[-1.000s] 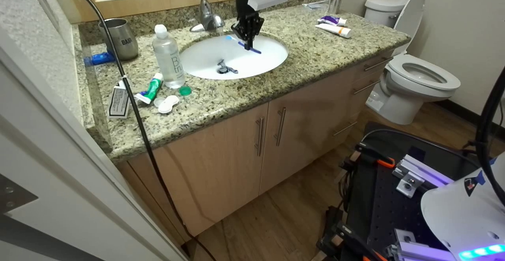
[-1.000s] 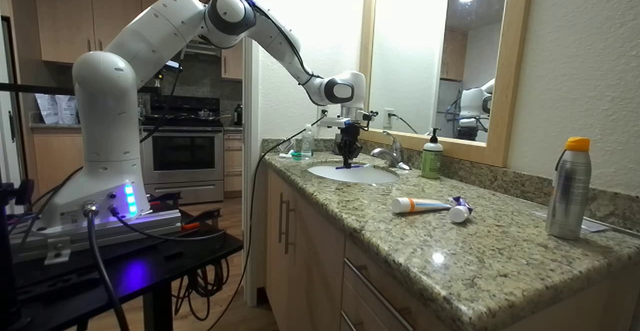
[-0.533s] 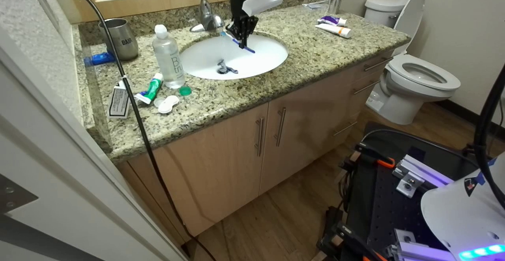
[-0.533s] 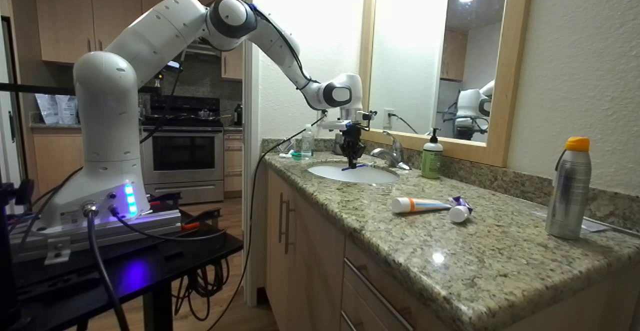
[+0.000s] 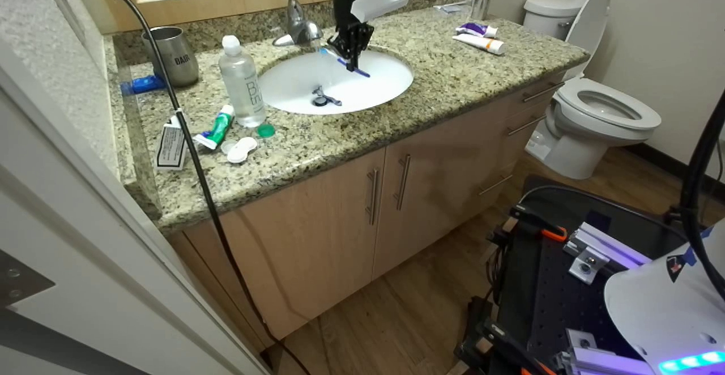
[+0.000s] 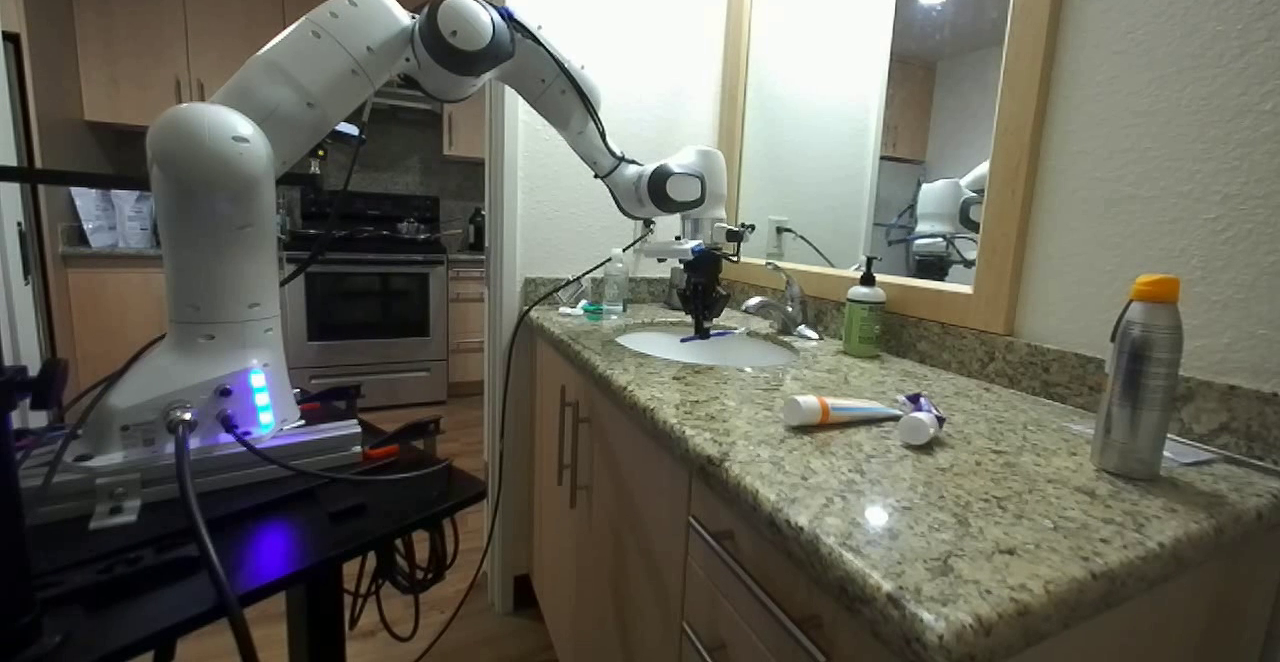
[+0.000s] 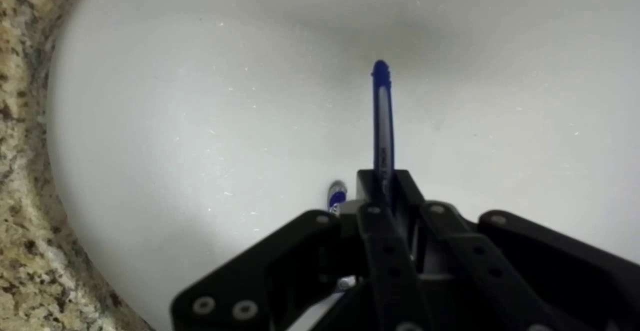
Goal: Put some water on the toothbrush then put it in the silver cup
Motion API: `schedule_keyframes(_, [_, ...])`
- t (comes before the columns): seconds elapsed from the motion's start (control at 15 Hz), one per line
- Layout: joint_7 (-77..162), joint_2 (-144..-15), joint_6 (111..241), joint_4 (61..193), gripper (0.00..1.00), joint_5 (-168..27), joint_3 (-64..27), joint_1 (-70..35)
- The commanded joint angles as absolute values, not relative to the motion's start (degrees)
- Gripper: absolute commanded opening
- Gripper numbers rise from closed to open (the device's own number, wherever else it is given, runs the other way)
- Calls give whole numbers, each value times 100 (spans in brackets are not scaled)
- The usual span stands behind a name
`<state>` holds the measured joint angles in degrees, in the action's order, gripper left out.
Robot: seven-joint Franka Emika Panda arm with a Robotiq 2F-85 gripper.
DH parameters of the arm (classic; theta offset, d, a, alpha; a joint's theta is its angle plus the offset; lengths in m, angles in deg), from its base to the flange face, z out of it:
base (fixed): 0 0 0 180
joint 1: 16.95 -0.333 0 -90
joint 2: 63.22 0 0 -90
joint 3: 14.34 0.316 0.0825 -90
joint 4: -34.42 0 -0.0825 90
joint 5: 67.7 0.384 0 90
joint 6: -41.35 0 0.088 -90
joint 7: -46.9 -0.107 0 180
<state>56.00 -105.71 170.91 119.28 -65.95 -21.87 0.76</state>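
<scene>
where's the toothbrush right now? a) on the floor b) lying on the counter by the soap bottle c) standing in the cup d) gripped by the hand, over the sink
d: the wrist view shows the hand shut on the toothbrush, with the white sink beneath it.

Toothbrush (image 7: 383,121) partly hidden by jaws
</scene>
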Motion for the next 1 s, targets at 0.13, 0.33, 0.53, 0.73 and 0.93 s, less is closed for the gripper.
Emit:
schedule_keyframes(0.13, [6937,-10195,15735,11933,3,-6368,-1819,497])
schedule_keyframes(0.33, [7853,-9611,15454,12403,3,-6471,-1749,549])
schedule_keyframes(0.53, [8697,-8686,15793,13267,3,-6533,-1730,482])
schedule_keyframes(0.73, [9151,-7891,16506,13978,3,-6272,-1689,334])
schedule_keyframes(0.93, [9330,-7106,17395,14789,3,-5678,-1633,131])
